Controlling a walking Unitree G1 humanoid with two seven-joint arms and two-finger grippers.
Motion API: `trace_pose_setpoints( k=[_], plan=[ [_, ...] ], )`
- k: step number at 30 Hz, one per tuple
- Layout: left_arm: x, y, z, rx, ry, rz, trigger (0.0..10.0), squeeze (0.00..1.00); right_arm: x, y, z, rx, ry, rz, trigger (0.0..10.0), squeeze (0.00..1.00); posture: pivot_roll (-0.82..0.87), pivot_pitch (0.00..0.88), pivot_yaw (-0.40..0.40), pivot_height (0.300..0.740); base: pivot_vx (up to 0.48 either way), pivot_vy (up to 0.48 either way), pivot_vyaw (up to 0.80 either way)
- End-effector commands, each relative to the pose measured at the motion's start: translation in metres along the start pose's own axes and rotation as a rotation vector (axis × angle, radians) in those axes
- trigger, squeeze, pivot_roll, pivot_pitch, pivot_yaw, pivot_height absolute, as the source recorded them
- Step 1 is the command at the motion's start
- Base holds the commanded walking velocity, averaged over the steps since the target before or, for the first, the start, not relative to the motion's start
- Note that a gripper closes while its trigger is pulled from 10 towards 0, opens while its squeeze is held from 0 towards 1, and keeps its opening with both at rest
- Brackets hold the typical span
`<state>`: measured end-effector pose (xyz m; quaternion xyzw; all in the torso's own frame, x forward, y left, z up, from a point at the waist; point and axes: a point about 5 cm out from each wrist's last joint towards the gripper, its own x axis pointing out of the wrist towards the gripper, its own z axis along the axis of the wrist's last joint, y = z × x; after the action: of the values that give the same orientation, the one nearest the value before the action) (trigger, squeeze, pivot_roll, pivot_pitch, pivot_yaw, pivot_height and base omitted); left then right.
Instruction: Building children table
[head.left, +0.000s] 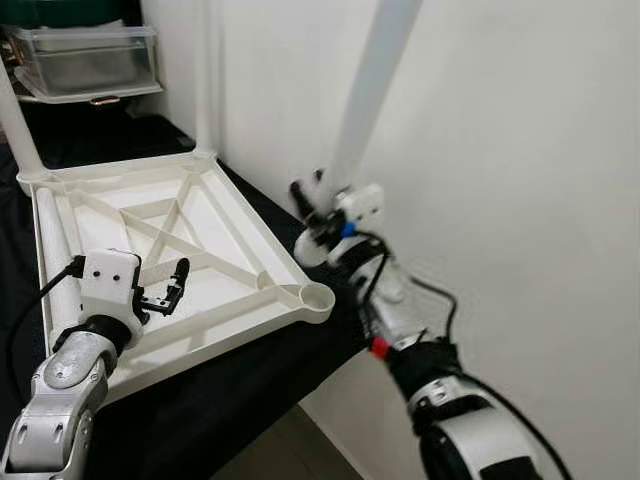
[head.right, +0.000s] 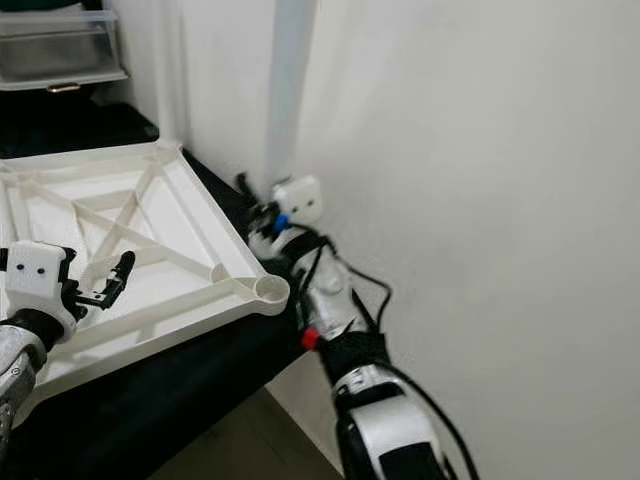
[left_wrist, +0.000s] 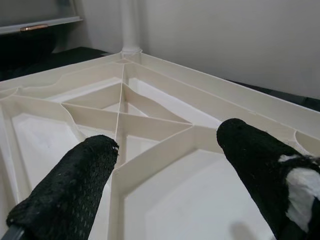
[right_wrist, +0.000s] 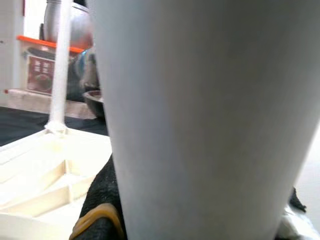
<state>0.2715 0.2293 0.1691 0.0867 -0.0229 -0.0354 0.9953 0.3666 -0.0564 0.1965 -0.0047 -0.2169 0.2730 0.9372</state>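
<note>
A white plastic table top lies upside down on a black-covered surface, its ribs facing up. White legs stand in its two far corners, one upright leg at the left and another upright leg by the wall. A loose leg lies along its left side. The near right corner socket is empty. My left gripper hovers open over the near ribs, fingers spread. My right gripper is shut on a tilted white leg, to the right of the table top against the wall.
A clear plastic box sits at the far left. The white wall runs close along the right. The black surface ends at a near edge, with floor below.
</note>
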Motion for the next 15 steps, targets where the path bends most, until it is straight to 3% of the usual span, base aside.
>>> trace_pose_setpoints(
  k=[1,5,15],
  plan=[
    [-0.001,-0.003,0.000,-0.001,-0.003,0.000,10.0,0.00,0.000,0.005,0.000,0.020,-0.039,0.004,0.0,0.00,0.20,0.000,-0.182,0.740,0.000,0.000,0.00],
    [-0.004,-0.002,0.000,0.001,-0.004,0.010,10.0,0.00,0.004,0.020,-0.004,0.015,-0.045,0.033,0.0,0.00,0.21,0.000,-0.193,0.740,0.000,0.000,0.00],
    [-0.013,-0.003,0.000,-0.001,-0.004,0.022,10.0,0.00,-0.001,0.013,-0.013,-0.043,0.006,0.033,0.0,0.00,0.25,0.000,-0.223,0.740,0.000,0.000,0.00]
  ],
)
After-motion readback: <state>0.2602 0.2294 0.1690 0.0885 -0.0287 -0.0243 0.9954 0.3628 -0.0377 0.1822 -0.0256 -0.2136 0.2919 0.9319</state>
